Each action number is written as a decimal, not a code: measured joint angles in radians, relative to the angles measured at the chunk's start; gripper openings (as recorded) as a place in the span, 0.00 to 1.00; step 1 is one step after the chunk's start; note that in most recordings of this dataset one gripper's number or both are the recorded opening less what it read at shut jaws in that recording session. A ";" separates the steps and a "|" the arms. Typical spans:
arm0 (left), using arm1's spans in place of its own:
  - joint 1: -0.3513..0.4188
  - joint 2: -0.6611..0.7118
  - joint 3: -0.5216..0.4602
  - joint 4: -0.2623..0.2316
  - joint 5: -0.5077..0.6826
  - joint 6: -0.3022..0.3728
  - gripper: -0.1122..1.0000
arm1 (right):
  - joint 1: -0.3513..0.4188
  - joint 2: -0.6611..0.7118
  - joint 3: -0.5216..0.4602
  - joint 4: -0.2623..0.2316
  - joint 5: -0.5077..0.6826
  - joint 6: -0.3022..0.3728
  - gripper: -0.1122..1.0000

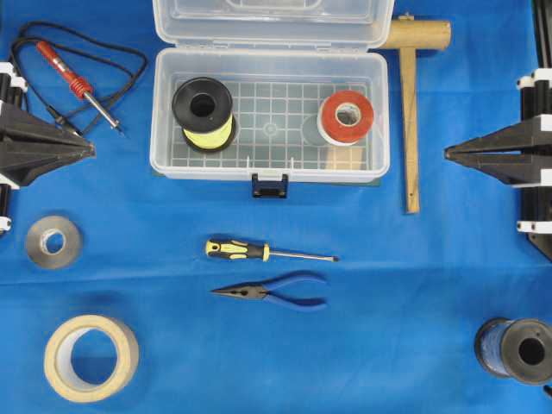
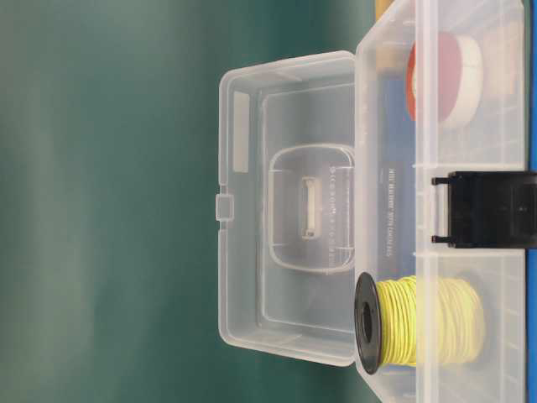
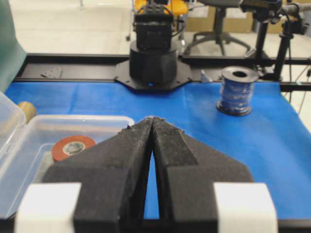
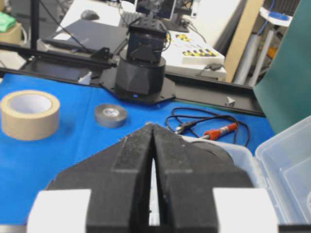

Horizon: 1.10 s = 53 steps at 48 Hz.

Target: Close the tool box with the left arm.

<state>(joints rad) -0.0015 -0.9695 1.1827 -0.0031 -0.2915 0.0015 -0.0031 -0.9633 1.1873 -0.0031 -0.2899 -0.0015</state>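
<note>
The tool box [image 1: 164,121] is a clear plastic case at the top middle of the blue cloth, its lid [image 1: 272,21] swung open to the far side and its dark latch [image 1: 270,185] at the front. It holds a yellow wire spool [image 1: 203,114] and a red tape roll [image 1: 347,116]. The table-level view shows the lid [image 2: 285,206] standing open. My left gripper [image 1: 90,148] is shut and empty at the left edge, apart from the box. My right gripper [image 1: 448,153] is shut and empty at the right edge. The left wrist view shows the box [image 3: 14,165] beside the left gripper [image 3: 153,119].
A soldering iron [image 1: 82,86] with cord lies at top left. Grey tape [image 1: 53,241] and masking tape [image 1: 90,356] sit at lower left. A screwdriver [image 1: 259,251] and pliers [image 1: 276,291] lie in front of the box. A wooden mallet [image 1: 410,121] lies right of it. A blue spool [image 1: 516,349] stands at bottom right.
</note>
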 measured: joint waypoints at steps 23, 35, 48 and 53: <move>0.067 0.167 -0.087 -0.032 0.041 0.014 0.10 | -0.008 0.051 -0.052 0.000 0.055 -0.005 0.10; 0.224 0.255 -0.235 -0.032 0.192 0.083 0.32 | -0.009 0.063 -0.054 0.000 0.067 -0.005 0.10; 0.385 0.339 -0.400 -0.031 0.387 0.232 0.85 | -0.009 0.080 -0.054 0.000 0.080 -0.005 0.10; 0.451 0.379 -0.459 -0.028 0.436 0.250 0.89 | -0.009 0.089 -0.054 0.000 0.078 -0.005 0.10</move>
<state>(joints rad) 0.4495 -0.5906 0.7240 -0.0307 0.1442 0.2516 -0.0123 -0.8744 1.1336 -0.0031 -0.2117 -0.0061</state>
